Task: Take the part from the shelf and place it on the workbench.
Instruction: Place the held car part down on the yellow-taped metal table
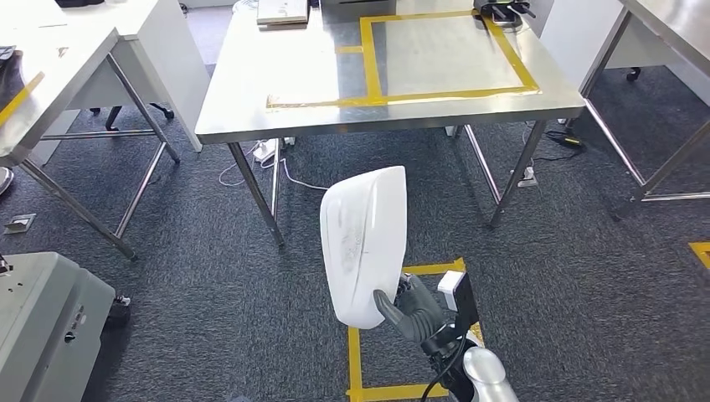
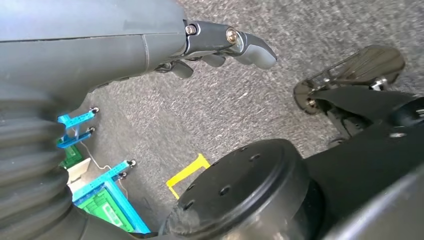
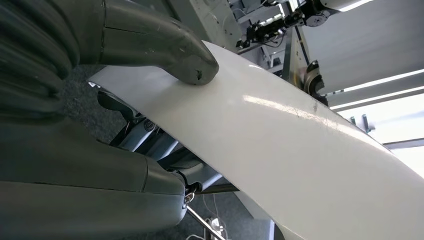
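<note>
Part (image 1: 364, 243): white shell, gripped at its near end by my right hand (image 1: 416, 313), long axis upright. Workbench (image 1: 276, 92) far ahead. Left hand (image 2: 220, 47) empty, fingers curled.

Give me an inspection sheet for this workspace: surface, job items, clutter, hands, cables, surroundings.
Surface: steel workbench with a yellow taped rectangle, bare inside.
Job's things: white curved part, off the bench, held above the carpet.
Clutter: flat box and a dark object at the bench's far edge.
Hands: right hand grips the part's lower end; left hand holds nothing, fingers curled.
Cables: white cords and a power strip under the bench.
Surroundings: neighbouring tables, yellow floor tape.
</note>
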Tool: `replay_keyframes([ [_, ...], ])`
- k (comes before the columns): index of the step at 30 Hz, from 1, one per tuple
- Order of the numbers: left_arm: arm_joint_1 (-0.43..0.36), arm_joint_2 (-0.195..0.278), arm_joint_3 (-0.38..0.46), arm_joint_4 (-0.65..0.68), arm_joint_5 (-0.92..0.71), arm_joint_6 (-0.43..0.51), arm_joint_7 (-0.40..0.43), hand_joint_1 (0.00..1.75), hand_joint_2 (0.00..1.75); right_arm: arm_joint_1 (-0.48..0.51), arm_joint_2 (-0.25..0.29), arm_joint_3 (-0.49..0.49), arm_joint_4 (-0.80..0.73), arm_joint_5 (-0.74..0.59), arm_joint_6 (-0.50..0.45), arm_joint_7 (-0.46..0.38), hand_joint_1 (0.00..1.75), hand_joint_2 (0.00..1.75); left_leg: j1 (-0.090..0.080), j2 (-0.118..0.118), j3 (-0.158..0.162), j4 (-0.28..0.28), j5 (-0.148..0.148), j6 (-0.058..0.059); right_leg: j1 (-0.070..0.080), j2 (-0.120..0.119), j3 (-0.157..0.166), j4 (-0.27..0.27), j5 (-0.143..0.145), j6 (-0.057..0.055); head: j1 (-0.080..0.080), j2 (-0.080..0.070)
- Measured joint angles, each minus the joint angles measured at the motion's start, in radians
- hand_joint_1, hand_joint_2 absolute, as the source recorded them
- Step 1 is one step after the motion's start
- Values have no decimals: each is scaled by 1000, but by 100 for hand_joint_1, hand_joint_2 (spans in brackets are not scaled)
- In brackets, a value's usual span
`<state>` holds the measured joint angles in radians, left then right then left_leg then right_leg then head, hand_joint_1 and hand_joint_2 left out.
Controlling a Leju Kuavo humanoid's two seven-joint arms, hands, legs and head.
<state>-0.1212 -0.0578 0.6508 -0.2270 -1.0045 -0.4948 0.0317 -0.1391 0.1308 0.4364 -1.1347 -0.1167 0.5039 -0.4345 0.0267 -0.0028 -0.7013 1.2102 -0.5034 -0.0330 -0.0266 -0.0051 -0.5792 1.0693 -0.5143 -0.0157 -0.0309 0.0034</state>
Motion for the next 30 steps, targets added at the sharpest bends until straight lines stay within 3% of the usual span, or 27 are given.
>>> replay_keyframes([
  [2,-2,0,0,0,0,0,0,0,175,-1,0,0,0,0,0,0,175,175,-11,4,55,-114,44,11,4,0,9,-1,-8,7,0,0],
  [3,-2,0,0,0,0,0,0,0,175,-1,0,0,-1,0,0,0,175,175,-15,5,69,-141,49,12,5,0,12,-3,-11,12,0,0],
  [5,-3,0,0,0,0,0,0,0,175,-2,0,0,-1,0,0,0,175,175,-19,3,74,-151,45,13,6,-1,17,-12,-12,25,0,0],
  [7,-2,0,0,0,-1,0,0,0,175,-3,0,0,-2,0,0,0,175,175,-16,-1,82,-160,45,23,5,-2,18,-6,-20,37,0,0],
  [9,-3,-1,0,0,-2,0,0,0,175,-5,0,0,-4,0,-1,-1,175,175,-13,-3,92,-168,43,35,6,-1,-18,66,-54,42,1,0],
  [11,-4,-1,0,0,-5,0,0,0,175,-2,-2,0,-4,0,-2,-1,175,175,-18,-4,98,-168,36,46,10,1,-95,193,-97,42,1,0],
  [12,-3,-1,0,0,-6,0,0,0,175,0,-3,0,-4,0,-3,0,175,175,-21,-5,102,-168,32,49,12,2,-128,239,-102,41,1,0],
  [13,-3,-1,0,0,-7,0,0,0,175,3,-4,0,-4,0,-3,0,175,175,-25,-8,107,-168,28,51,13,2,-145,252,-88,38,1,0],
  [15,-3,-2,0,0,-8,0,0,0,175,4,-4,0,-5,0,-4,0,175,175,-30,-13,121,-167,18,52,19,4,-124,167,-10,27,1,0],
  [17,-4,-5,0,0,-8,0,0,0,175,3,-5,0,-6,0,-4,0,175,175,-34,-16,132,-167,8,48,27,6,-70,40,49,10,1,0],
  [18,-5,-6,0,0,-8,0,0,0,175,3,-5,0,-7,0,-4,0,175,175,-35,-17,134,-167,5,44,30,7,-53,3,58,4,0,0],
  [21,-5,-6,0,0,-9,0,1,0,175,3,-5,0,-11,0,-5,0,175,175,-34,-19,137,-172,1,29,34,9,-39,-26,55,-6,0,0],
  [23,-6,-5,0,-1,-11,-1,2,0,175,3,-4,0,-15,0,-7,0,175,175,-33,-15,131,-152,-12,19,26,8,-22,-41,55,-15,-2,0],
  [25,-7,-6,0,-1,-14,-2,4,0,175,2,-4,0,-19,0,-9,0,175,175,-28,-10,84,-61,-51,8,18,5,-4,-52,52,-21,-5,0],
  [27,-6,-4,0,0,-18,-2,7,0,175,3,-4,0,-19,0,-11,1,175,175,-18,-7,9,63,-89,-4,15,4,5,-52,44,-21,-6,0],
  [28,-5,-4,0,0,-19,-1,8,0,175,5,-4,0,-19,0,-11,1,175,175,-14,-5,-16,94,-85,-9,13,4,10,-52,40,-19,-6,0],
  [29,-4,-3,0,0,-19,-1,8,0,175,6,-4,0,-19,0,-11,1,175,175,-10,-4,-23,88,-63,-14,10,4,14,-51,35,-15,-6,0],
  [30,-3,-3,0,0,-19,-1,9,0,175,7,-4,0,-19,0,-11,1,175,175,-6,-2,-10,46,-26,-18,6,5,20,-49,29,-10,-6,0],
])
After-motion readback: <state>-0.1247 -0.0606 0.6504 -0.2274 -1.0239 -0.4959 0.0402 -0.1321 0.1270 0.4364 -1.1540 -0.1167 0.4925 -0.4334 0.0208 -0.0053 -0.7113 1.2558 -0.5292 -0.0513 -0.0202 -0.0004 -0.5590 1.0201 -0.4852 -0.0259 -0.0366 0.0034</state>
